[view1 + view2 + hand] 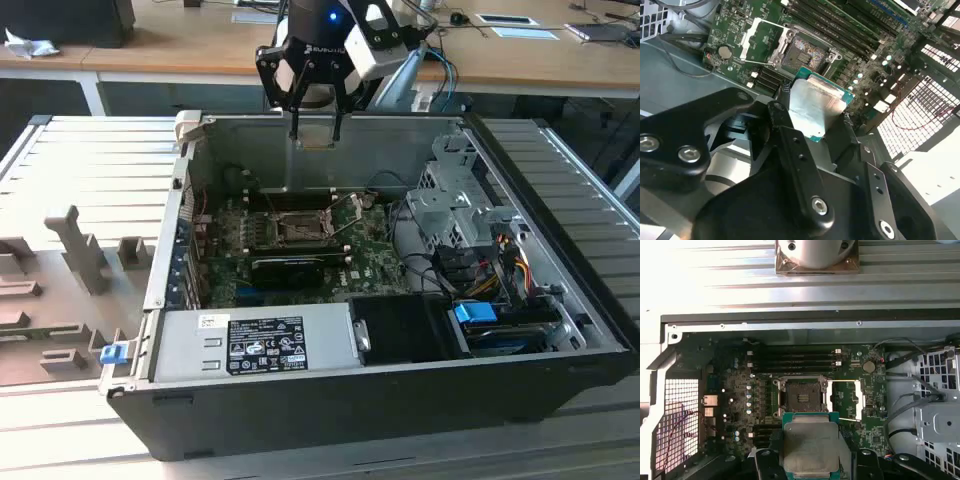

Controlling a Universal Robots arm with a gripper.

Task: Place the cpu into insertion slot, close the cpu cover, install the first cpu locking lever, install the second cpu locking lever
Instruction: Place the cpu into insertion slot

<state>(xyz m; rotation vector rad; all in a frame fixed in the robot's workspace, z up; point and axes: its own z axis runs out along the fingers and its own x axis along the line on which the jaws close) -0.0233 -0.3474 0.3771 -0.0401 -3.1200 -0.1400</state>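
Observation:
My gripper [316,135] hangs above the back of the open computer case [180,200], shut on the cpu [318,128]. The cpu is a square chip with a pale silver face and green edge, held flat between the black fingers in both wrist views [815,107] [811,447]. Below it on the green motherboard sits the insertion slot [801,395] [805,50] [300,228], dark-centred and bare. The cpu cover [847,400] [757,37], a silvery frame with a square window, is swung open beside the slot. The chip is well above the slot, not touching it.
A grey power supply box [255,340] lies along the case's front. A metal drive cage [455,205] and bundled cables [500,255] fill the exterior view's right. Memory slots [795,357] run beside the socket. Grey fixture blocks [80,250] stand on the ribbed table at the exterior view's left.

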